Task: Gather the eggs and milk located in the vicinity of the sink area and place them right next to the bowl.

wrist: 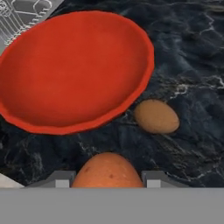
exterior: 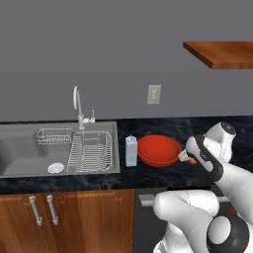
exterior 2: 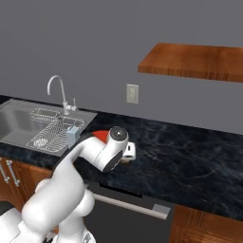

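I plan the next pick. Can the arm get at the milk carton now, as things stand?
Probably not yet: the pincer is shut on an egg. The milk carton stands uncovered left of the bowl.

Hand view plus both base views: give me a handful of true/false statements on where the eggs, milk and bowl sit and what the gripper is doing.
1. The gripper is shut on an egg. True.
2. A second egg lies inside the red bowl. False: it lies on the dark counter just outside the bowl's rim.
3. The milk carton stands upright on the counter between the sink and the bowl. True.
4. The bowl holds food. False: its inside is bare.
5. The milk carton stands in the sink's wire rack. False: it stands on the counter beside the sink.
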